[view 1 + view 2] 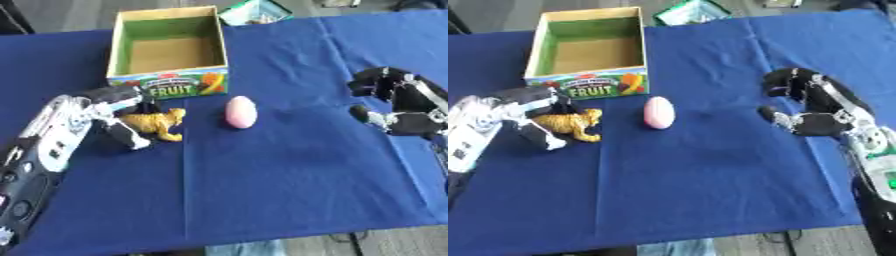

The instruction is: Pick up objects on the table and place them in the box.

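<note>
blue cloth covers the bench. beyond the left hand stands an open cardboard box, green on its inner walls and brown on its floor, with the word fruit printed on the near side; nothing shows inside it.

the left hand reaches in from the lower left, its fingers curled about a small yellow-brown toy tiger, one finger above the toy's back and the thumb lying along the cloth just below it. the tiger stands on the cloth with its long axis running away from the palm, its head at the end farther from the hand.

just past the tiger, on the side away from the left hand, a pink egg rests on the cloth, long axis running toward the box, apart from both tiger and box.

the right hand hangs near the right edge, well apart from the egg, fingers bent inward and holding nothing.

a teal packet lies beyond the box at the far edge.
</note>
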